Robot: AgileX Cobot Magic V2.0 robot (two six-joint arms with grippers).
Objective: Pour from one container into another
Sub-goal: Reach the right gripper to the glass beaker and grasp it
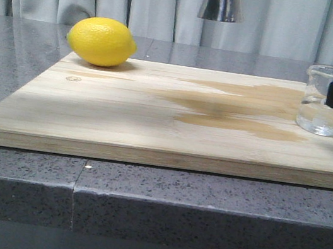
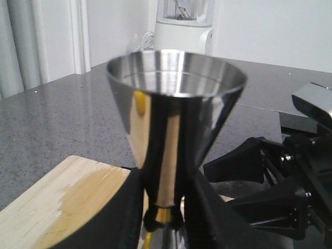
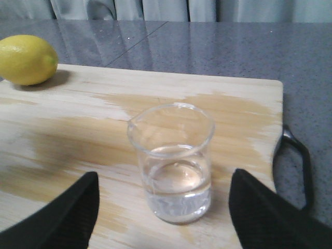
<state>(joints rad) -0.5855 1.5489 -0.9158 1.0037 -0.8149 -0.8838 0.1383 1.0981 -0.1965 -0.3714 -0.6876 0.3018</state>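
Two sets of fingers at work, each with its own job. My left fingers (image 2: 163, 207) are clamped on the narrow gold-banded waist of the steel jigger (image 2: 175, 98), holding it upright and lifted well above the board; in the front view only its lower cone (image 1: 221, 1) shows at the top edge. My right fingers (image 3: 165, 207) are spread wide, one on either side of the glass beaker (image 3: 174, 163), not touching it. The beaker stands upright near the right end of the cutting board (image 1: 124, 111), roughly a third full of clear liquid.

Step in hand, as I judge it: closing on the beaker. To do it well, I should centre the glass between the fingers, close squarely on the lower wall and press only enough to stop slipping, since glass is slick. The pour lip (image 3: 133, 123) faces toward the lemon side, so tipping that way suits the pour. The jigger mouth is fairly wide but should come down close and level before any tilt. The board is stained with damp patches (image 1: 233, 107); a slow tilt avoids adding more.

Count: one beaker, one jigger, one lemon (image 1: 102, 41), one cutting board, all on a grey counter (image 1: 17, 176). One blender (image 2: 182, 23) stands far behind.
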